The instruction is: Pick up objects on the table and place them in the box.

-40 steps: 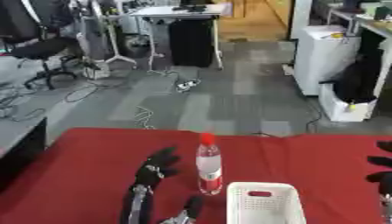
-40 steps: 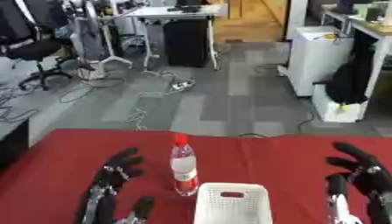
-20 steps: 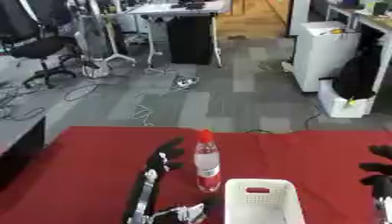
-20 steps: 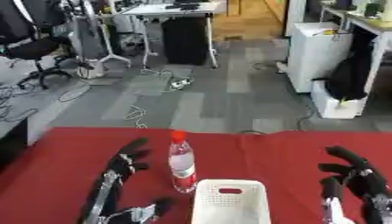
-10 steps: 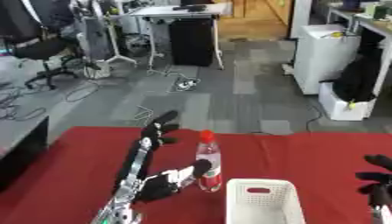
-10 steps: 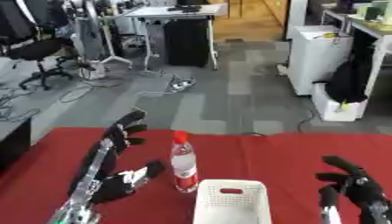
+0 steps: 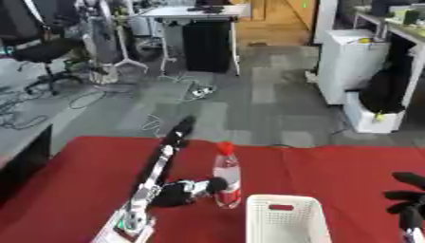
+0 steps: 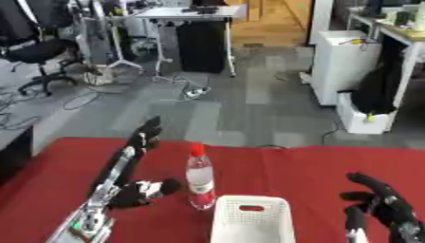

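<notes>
A clear plastic bottle (image 7: 226, 178) with a red cap and red label stands upright on the red table (image 7: 332, 171), just left of the white perforated box (image 7: 282, 220). My left hand (image 7: 162, 161) is raised beside the bottle on its left, fingers straight and pointing up toward the far edge, thumb (image 7: 192, 187) reaching toward the bottle's base. Whether the thumb touches the bottle is unclear. My right hand (image 8: 383, 205) rests open at the lower right, holding nothing.
The box (image 8: 249, 219) sits at the near table edge. Beyond the table lies grey carpet with cables (image 7: 91, 97), an office chair (image 7: 41, 52), a desk (image 7: 195, 28) and a white cabinet (image 7: 353, 64).
My left hand has moved a little way over the table and extended its fingers upward beside the bottle. The bottle and box stay put. My right hand has barely moved.
</notes>
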You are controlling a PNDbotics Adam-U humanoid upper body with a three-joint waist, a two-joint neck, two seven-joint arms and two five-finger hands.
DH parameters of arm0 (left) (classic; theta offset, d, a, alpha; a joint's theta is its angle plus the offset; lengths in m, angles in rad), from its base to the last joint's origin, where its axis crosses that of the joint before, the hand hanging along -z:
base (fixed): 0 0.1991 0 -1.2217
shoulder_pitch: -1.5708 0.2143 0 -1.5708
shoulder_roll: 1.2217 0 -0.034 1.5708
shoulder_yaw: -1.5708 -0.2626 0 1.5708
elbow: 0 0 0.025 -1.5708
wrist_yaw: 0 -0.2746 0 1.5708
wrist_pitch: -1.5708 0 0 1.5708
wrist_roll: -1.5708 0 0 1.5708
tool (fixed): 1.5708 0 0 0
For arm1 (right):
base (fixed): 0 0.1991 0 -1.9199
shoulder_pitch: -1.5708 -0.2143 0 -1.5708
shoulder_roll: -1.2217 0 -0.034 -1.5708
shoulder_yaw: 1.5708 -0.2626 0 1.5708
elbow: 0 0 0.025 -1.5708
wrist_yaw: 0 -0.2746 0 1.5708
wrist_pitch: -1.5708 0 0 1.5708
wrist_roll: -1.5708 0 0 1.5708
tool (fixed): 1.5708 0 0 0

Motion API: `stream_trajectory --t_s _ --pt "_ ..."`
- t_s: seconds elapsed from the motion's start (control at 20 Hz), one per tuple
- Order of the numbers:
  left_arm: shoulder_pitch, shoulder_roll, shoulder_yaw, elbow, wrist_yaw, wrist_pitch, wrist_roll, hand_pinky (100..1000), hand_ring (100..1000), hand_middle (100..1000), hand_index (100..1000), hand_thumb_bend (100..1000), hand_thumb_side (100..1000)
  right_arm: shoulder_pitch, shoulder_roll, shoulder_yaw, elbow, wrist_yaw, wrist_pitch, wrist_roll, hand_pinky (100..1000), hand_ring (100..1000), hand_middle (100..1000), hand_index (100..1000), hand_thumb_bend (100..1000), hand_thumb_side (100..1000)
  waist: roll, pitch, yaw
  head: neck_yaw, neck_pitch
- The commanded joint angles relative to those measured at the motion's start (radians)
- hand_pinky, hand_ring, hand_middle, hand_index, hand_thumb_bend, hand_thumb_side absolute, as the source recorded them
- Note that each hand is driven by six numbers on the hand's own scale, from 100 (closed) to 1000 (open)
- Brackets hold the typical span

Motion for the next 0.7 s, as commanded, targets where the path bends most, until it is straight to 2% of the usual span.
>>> stream_trajectory --t_s 0.05,0.35,0.7 --pt "-0.030 0.028 0.014 0.035 -0.007 -0.010 -0.035 946 1000 1000 1000 956 659 -0.008 -0.006 0.004 -0.010 -0.008 -0.003 0.005 581 692 825 913 100 489 -0.002 -0.015 -0.002 0.007 0.004" --pt "-0.048 0.023 0.019 0.091 -0.044 -0.015 -0.040 911 999 993 1000 977 615 -0.009 -0.004 0.005 -0.009 -0.011 -0.005 0.009 581 692 825 914 100 490 0.002 -0.012 -0.008 0.006 0.003" --pt "-0.072 0.030 0.020 0.167 -0.048 -0.039 -0.029 853 955 957 1000 980 562 -0.011 -0.003 0.007 -0.009 -0.018 -0.006 0.012 587 692 825 929 100 490 0.007 -0.010 -0.012 0.008 0.003"
